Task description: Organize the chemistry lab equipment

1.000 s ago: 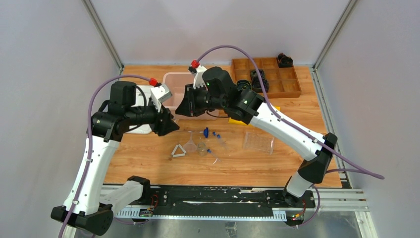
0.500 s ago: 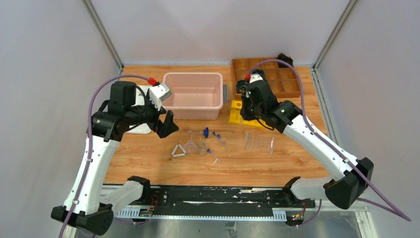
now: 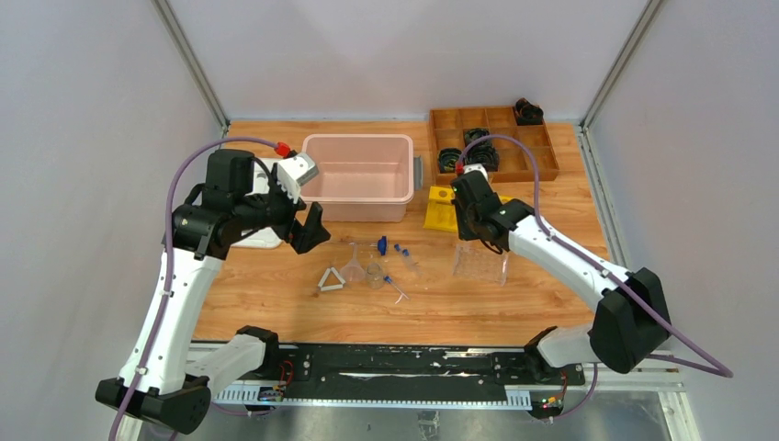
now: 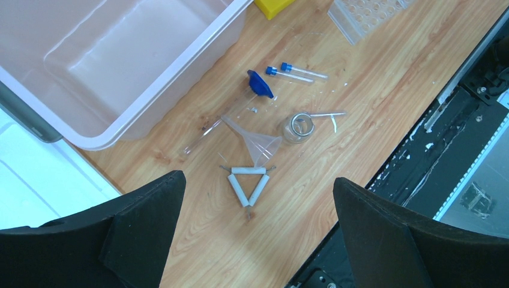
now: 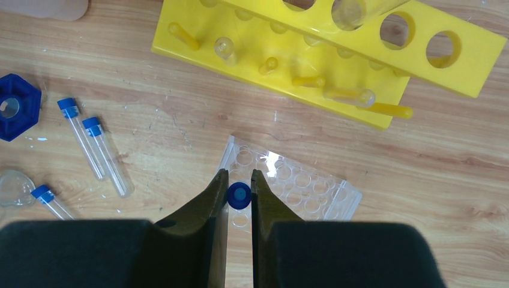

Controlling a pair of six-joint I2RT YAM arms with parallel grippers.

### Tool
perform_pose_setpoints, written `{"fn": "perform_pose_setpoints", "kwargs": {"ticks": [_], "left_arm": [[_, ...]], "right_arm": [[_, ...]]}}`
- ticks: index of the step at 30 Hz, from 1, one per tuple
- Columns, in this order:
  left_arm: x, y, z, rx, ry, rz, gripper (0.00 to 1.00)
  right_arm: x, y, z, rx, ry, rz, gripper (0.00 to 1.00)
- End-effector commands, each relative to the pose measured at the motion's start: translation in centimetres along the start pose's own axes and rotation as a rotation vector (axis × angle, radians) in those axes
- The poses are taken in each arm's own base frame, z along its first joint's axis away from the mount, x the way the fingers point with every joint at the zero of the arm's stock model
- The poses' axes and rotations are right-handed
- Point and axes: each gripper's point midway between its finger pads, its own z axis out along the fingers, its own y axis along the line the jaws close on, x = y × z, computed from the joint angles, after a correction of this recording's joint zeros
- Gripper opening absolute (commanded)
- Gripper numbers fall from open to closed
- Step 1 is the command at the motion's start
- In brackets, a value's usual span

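Observation:
My right gripper (image 5: 239, 191) is shut on a clear tube with a blue cap (image 5: 239, 195), seen end-on, right above the clear tube rack (image 5: 306, 189). In the top view the gripper (image 3: 478, 237) hangs over the rack (image 3: 479, 264). My left gripper (image 4: 258, 180) is open and empty, high above the white triangle (image 4: 247, 186), clear funnel (image 4: 258, 144) and small clear jar (image 4: 297, 127). Two more blue-capped tubes (image 4: 297, 72) lie beyond them, and a third (image 3: 393, 285) lies by the jar. The left gripper (image 3: 308, 234) sits left of this cluster.
A pink bin (image 3: 358, 175) stands at the back middle. A yellow rack (image 3: 439, 208) lies beside it and a wooden divided tray (image 3: 496, 142) holds black coiled bundles at the back right. A blue hexagonal piece (image 4: 260, 84) lies by the tubes. A white object (image 3: 257, 237) is under the left arm.
My right arm has swung from over the pink bin to the right and down over the clear rack. The left arm has barely moved.

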Motion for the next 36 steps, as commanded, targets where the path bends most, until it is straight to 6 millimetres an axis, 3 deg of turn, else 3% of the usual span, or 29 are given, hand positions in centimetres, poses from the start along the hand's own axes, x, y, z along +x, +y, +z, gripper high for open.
{"fn": "perform_pose_setpoints", "kwargs": {"ticks": [1, 16, 31, 34, 36], "left_arm": [[-0.9, 0.1, 0.0, -0.001, -0.019, 0.006, 1.0], [-0.8, 0.3, 0.2, -0.006, -0.011, 0.005, 1.0], [-0.9, 0.5, 0.2, -0.008, -0.011, 0.014, 1.0], [-1.0, 0.5, 0.2, -0.01, -0.013, 0.015, 1.0], [-1.0, 0.5, 0.1, -0.012, -0.013, 0.014, 1.0]], "right_arm": [[-0.6, -0.4, 1.3, 0.018, -0.039, 0.01, 0.0], [0.8, -0.4, 3.8, 0.016, -0.016, 0.035, 0.0], [2.4, -0.2, 4.8, 0.01, 0.023, 0.047, 0.01], [2.5, -0.1, 4.7, 0.002, 0.025, 0.057, 0.28], [2.2, -0.1, 4.4, -0.001, 0.011, 0.07, 0.4]]}}
